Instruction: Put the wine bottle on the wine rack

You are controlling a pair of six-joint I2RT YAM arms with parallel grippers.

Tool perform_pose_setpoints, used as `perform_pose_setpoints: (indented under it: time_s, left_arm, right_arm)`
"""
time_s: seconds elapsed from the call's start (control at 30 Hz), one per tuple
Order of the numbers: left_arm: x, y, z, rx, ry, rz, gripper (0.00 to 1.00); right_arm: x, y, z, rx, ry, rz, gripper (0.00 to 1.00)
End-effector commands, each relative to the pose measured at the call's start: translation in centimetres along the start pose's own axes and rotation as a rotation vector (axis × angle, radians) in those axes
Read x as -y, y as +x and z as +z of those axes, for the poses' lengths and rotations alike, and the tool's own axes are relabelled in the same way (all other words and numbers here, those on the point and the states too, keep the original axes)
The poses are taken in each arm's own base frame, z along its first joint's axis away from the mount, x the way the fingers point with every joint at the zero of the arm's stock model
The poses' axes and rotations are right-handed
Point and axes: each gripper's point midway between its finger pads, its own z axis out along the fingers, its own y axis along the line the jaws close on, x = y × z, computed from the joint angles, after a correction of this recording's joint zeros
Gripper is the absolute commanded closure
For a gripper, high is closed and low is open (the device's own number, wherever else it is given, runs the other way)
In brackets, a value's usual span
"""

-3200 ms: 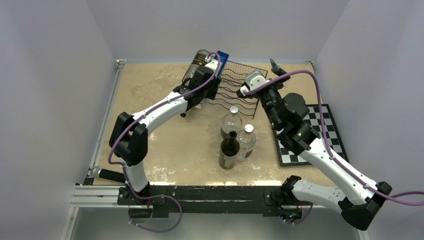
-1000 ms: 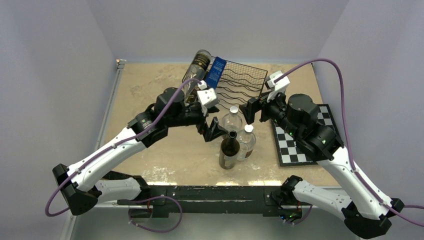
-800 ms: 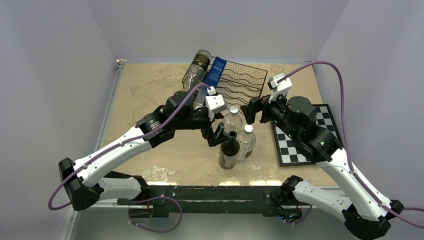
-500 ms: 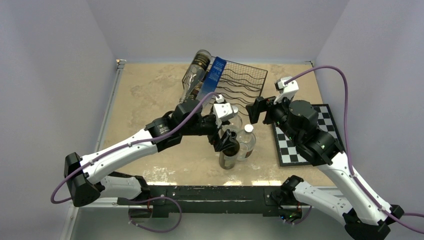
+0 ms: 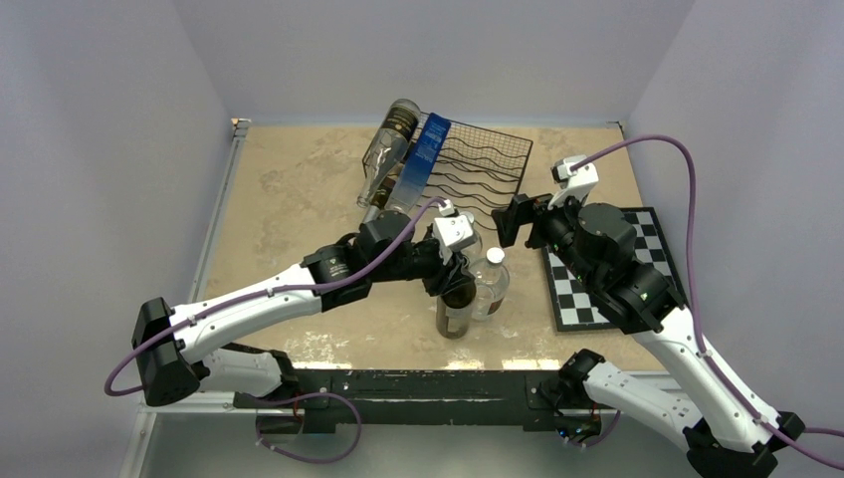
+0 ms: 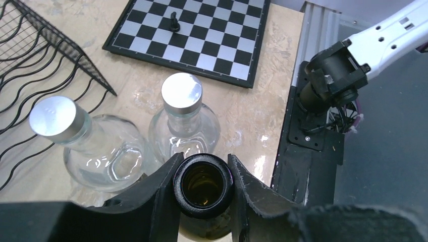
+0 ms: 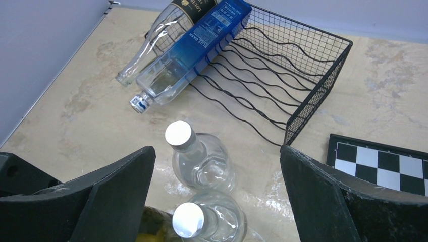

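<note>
Left wrist view shows the left gripper (image 6: 203,166) clamped shut on the open neck of the upright wine bottle (image 6: 203,187), so a straight lift seems best, clearing the clear bottles (image 6: 184,118) just ahead before swinging toward the wine rack (image 6: 35,75) ahead-left.

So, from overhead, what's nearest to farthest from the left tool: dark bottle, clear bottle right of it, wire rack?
1. Dark bottle, neck gripped by the left tool.
2. Clear bottle, just right of it.
3. Wire rack, farther back.
</note>
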Motion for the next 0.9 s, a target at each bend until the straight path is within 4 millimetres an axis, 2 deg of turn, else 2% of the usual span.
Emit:
perform_pose_setpoints:
  time_s: [0.0, 0.13, 0.37, 0.47, 0.7, 0.87]
  left_arm:
    - [-1.6, -3.4, -2.0, 0.091, -0.132, -0.003, 1.0]
    - [-2.6, -5.7, -4.9, 0.102, -0.221, 0.02, 1.0]
    - [-4.1, -10.5, -11.5, 0.183, -0.396, 0.011, 1.0]
    - [-5.0, -12.2, -14.0, 0.217, -0.48, -0.017, 1.0]
    - [-5.7, -16.0, -18.1, 0.243, -0.588, -0.064, 1.0]
    - [-5.3, -18.1, -20.0, 0.258, -0.596, -0.091, 1.0]
  right_arm:
    - [-0.6, -1.9, 0.0, 0.077, -0.031, -0.006, 0.01]
    - [-1.8, -3.2, -0.3, 0.112, -0.101, -0.052, 0.01]
    - [-5.2, -6.2, -1.5, 0.206, -0.299, -0.153, 0.02]
    - [-7.4, -7.2, -2.5, 0.249, -0.425, -0.179, 0.02]
    - [-12.1, -8.1, -4.1, 0.328, -0.706, -0.196, 0.01]
    - [-14.9, -8.4, -5.0, 0.358, -0.867, -0.209, 0.01]
